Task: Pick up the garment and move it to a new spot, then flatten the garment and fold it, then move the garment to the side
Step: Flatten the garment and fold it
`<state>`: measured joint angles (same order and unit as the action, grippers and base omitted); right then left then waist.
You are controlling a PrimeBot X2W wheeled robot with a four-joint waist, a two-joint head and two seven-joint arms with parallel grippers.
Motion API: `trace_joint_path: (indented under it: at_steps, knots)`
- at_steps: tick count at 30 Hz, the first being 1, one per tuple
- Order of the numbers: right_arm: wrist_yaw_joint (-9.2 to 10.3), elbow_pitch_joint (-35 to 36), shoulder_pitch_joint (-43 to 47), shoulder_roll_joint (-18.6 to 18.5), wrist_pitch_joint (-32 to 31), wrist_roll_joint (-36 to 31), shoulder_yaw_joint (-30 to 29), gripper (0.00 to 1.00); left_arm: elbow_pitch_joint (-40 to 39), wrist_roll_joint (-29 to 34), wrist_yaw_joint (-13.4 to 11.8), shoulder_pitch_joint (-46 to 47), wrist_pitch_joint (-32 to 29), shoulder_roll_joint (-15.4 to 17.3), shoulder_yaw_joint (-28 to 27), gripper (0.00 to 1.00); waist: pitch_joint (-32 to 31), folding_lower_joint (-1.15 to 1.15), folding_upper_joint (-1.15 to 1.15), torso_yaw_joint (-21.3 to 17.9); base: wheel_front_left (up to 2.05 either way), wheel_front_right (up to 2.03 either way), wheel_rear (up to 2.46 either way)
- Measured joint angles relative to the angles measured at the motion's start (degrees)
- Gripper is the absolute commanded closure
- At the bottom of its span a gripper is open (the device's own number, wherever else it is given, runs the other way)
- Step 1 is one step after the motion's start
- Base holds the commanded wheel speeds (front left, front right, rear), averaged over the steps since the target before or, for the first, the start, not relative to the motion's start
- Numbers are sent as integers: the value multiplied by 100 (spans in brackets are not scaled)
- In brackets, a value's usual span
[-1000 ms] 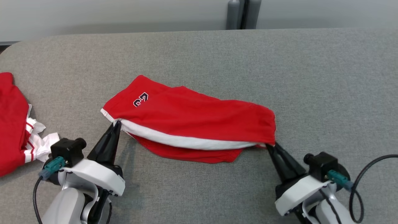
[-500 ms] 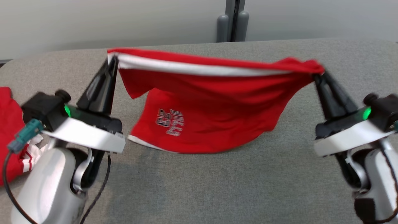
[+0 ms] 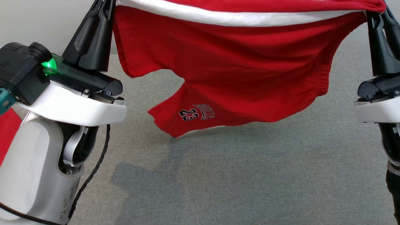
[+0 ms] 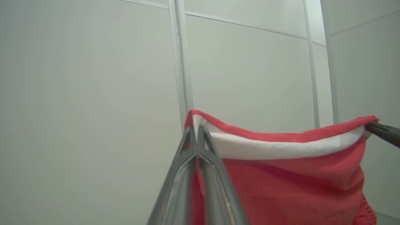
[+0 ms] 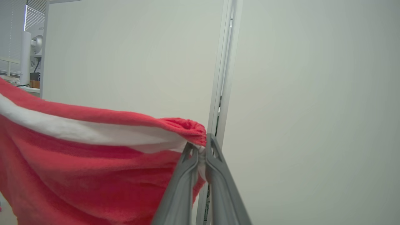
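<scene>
Bright, even light; soft shadow (image 3: 140, 181) on the table (image 3: 265, 175) at 7 o'clock (wrist views pale, slightly soft).

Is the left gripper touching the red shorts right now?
Touching. The left wrist view shows the left gripper with jaws shut on the red shorts' white-banded corner.

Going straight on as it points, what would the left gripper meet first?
Likely the wall panel by its vertical seam; beyond the garment the left gripper holds, the way looks free, depth unclear.
</scene>
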<state>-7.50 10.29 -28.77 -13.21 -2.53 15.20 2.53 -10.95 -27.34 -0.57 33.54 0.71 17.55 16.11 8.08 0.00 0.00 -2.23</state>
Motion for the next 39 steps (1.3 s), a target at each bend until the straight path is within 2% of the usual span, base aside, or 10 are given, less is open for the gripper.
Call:
trace_joint_path:
  at_steps: [6,11,16,20,23,30,34,39]
  knots:
    - [0,46,-96,40,-88,100,-32,100,14,-46,11,185,12,-34,32,100,183,0,0,-18,0,0,0]
    - [0,-89,-487,65,-36,252,-26,100,250,-57,114,664,122,-86,21,100,491,0,0,-27,0,0,0]
    - [0,-446,-1283,32,5,414,30,100,747,-44,314,1591,238,-203,57,100,934,0,0,-24,0,0,0]
    - [0,-923,-2258,-7,29,550,189,100,1368,26,458,2533,444,-319,110,100,1349,0,0,-14,0,0,0]
    - [0,-1463,-3049,12,198,639,316,100,1894,78,523,3149,669,-425,146,100,1638,0,0,-7,0,0,0]
    - [0,-3218,-4518,235,931,909,528,100,3415,62,667,4234,1116,-622,181,100,2045,0,0,56,0,0,0]
    - [0,-4342,-4993,401,1304,965,755,100,4374,-89,735,4529,1226,-753,199,100,2115,0,0,105,0,0,0]
    - [0,-5668,-5143,603,1450,1118,1099,100,5659,-286,764,4536,1299,-835,298,100,2164,0,0,130,0,0,0]
